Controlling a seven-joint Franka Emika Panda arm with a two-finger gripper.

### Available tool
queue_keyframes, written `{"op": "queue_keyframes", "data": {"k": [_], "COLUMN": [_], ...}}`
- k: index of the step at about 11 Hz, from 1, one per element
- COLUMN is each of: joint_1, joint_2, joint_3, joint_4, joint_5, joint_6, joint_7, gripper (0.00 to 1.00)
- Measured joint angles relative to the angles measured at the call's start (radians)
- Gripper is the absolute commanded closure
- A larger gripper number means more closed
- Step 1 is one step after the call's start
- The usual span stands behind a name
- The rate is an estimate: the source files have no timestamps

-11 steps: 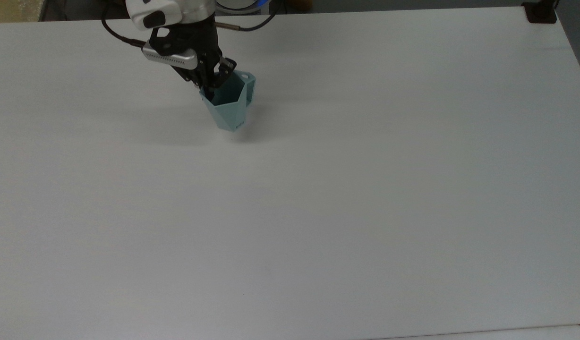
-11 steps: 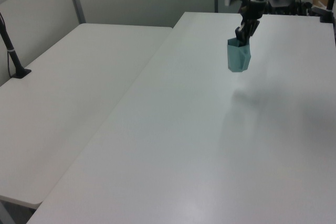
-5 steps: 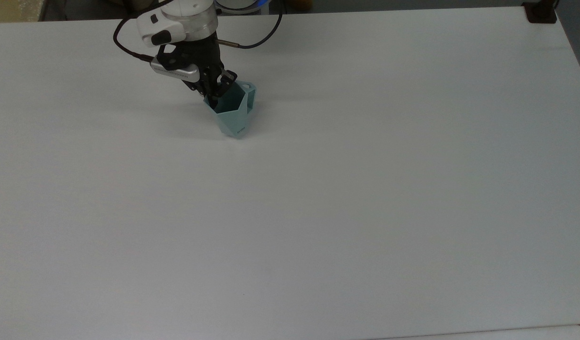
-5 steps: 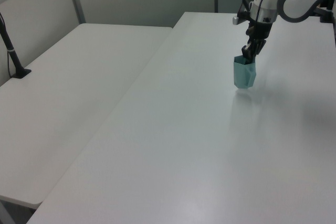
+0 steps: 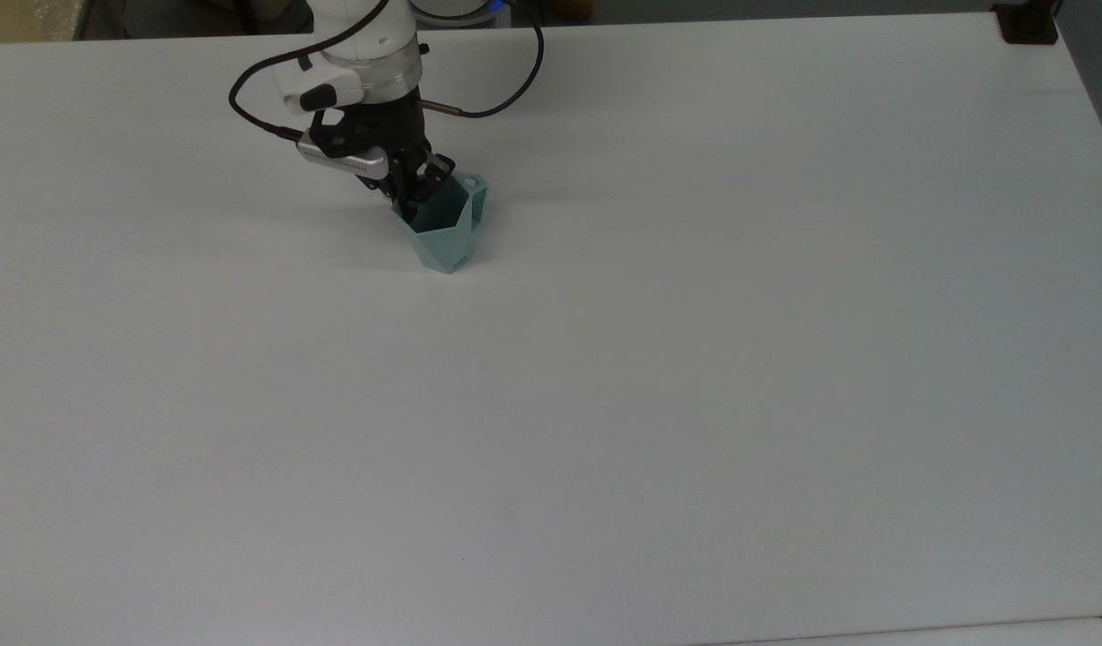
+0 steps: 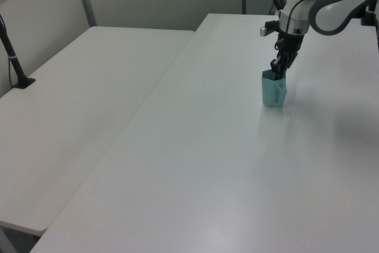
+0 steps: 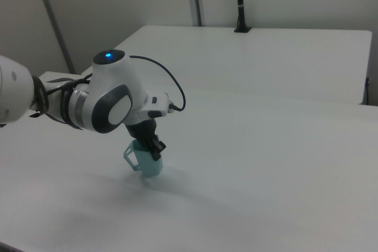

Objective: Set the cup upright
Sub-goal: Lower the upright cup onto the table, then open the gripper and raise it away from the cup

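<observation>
Cup [image 5: 445, 235] is sitting mouth-up on the white table [image 5: 659, 377], in the far part of the top view, a little left of centre, base down on the surface and looking pretty much vertical in the left view [image 6: 273, 89]. It's that pale teal faceted thing, wide angular rim tapering to a narrow bottom, and the little handle sticks out toward the top view's right and back; in the right view [image 7: 149, 165] the handle pokes out to the right view's left. Gripper [image 5: 414, 193] comes down from above and is clamped on the rim wall on the top view's left side, one finger dipping inside the mouth and the other outside, so the fingers are pinched together on that wall with the plastic between them. Left view shows the same deal, dark fingers [image 6: 278, 67] dropping straight into the top of the cup. The white arm [image 7: 109, 101] has a blue light glowing on its joint in the right view, and a black cable [image 5: 506, 81] loops off the wrist. There's a second white table [image 6: 77, 117] just beside this one on the left view's left, with a black clamp post [image 6: 13, 51] on its edge.
</observation>
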Motion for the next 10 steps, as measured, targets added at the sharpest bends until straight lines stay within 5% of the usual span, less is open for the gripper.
{"op": "queue_keyframes", "data": {"k": [2, 10], "joint_1": [0.000, -0.002], "joint_2": [0.000, -0.051], "joint_3": [0.000, -0.001], "joint_4": [0.000, 0.172], "joint_5": [0.000, 0.000], "joint_6": [0.000, -0.264], "joint_7": [0.001, 0.000], "gripper": [0.00, 0.00]}}
